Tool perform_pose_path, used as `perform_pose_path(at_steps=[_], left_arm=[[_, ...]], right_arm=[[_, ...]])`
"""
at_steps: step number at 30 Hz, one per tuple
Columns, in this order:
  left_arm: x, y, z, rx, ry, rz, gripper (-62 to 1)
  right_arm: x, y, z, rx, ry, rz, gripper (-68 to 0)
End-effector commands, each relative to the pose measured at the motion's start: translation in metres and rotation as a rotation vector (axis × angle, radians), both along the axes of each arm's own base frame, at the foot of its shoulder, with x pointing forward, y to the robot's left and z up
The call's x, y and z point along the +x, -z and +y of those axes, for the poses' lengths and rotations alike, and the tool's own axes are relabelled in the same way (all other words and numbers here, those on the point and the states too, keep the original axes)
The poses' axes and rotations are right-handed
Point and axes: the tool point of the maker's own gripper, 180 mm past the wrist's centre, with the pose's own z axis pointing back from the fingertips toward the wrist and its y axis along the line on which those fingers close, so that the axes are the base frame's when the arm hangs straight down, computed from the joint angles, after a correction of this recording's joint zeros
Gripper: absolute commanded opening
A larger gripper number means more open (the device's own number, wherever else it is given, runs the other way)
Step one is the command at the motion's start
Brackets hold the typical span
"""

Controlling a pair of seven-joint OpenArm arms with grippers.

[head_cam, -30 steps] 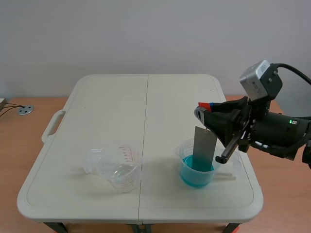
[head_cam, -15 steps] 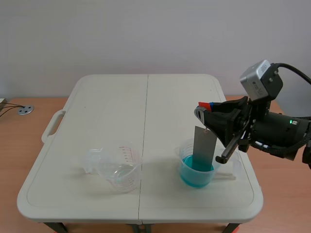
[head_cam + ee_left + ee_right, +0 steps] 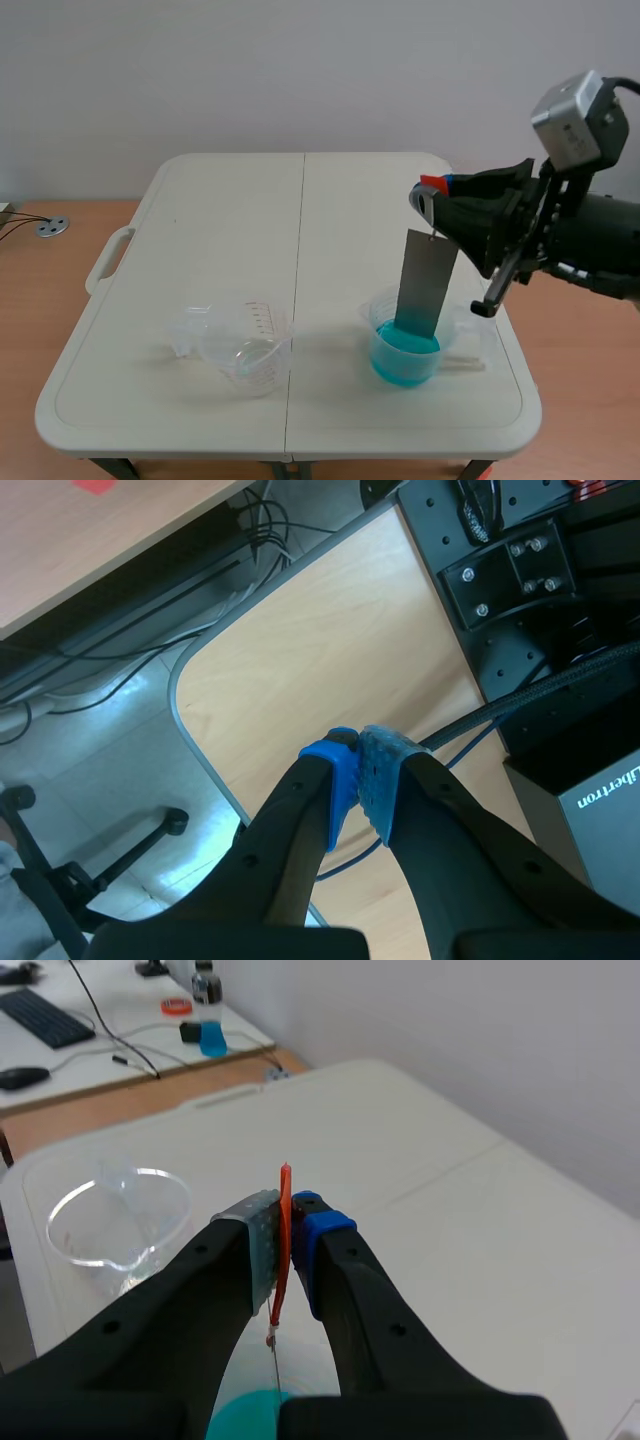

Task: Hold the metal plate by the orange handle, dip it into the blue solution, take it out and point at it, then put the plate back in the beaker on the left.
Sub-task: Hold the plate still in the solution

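Above the blue solution [image 3: 402, 360], the right hand [image 3: 287, 1238] pinches the orange handle [image 3: 286, 1192].

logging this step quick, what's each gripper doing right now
Left gripper: shut on nothing.
Right gripper: shut on the thin orange handle of the flat grey metal plate.
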Motion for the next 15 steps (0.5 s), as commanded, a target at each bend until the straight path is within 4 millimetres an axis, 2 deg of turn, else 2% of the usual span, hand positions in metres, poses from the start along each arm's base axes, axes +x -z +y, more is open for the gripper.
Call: perform_pose_path(at_steps=[1, 6, 9, 12, 15], left_arm=[[0.004, -0.003, -0.005, -0.017, -0.002, -0.015, -57.7], [0.005, -0.003, -0.004, -0.015, -0.002, -0.017, -57.7], [0.012, -0.004, -0.003, -0.011, -0.005, -0.034, -57.7], [0.03, -0.01, 0.008, 0.01, -0.021, -0.082, -57.7], [0.059, -0.025, 0.023, 0.044, -0.042, -0.166, -57.7]], right_arm=[[0.001, -0.02, 0.001, 0.021, -0.024, -0.045, -66.4], [-0.005, -0.037, 0.002, 0.018, -0.057, -0.072, -66.4], [-0.008, -0.046, 0.004, 0.023, -0.074, -0.074, -66.4], [-0.012, -0.053, 0.006, 0.027, -0.09, -0.077, -66.4], [-0.015, -0.061, 0.008, 0.034, -0.106, -0.086, -66.4]])
